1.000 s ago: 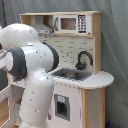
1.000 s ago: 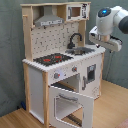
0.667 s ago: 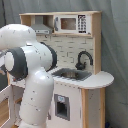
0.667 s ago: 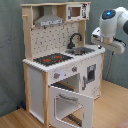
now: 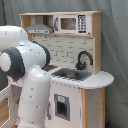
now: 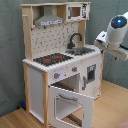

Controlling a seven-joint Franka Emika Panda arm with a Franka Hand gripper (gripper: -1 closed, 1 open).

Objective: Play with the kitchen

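Pale wood and white panels fill both exterior views: the kitchen (image 6: 62,65) stands tall on a wooden floor (image 6: 112,107) against a grey-green curtain (image 6: 10,50). Sweeping from the second exterior view's left, the grey hood (image 6: 49,20) hangs up top over the pegboard back (image 6: 50,40), and below it sits the black-red hob (image 6: 52,59). Under the hob, the oven door (image 6: 70,105) hangs wide open, swung out sideways. Moving right, the black faucet (image 6: 74,39) arches over the sink (image 6: 84,50). Further right, the white arm (image 6: 116,36) hovers just beside the counter's right end, near the sink. In the first exterior view that arm (image 5: 27,75) bulks large in the near left, covering the kitchen's left side. The gripper is visible in the second exterior view, and its fingers are apart.
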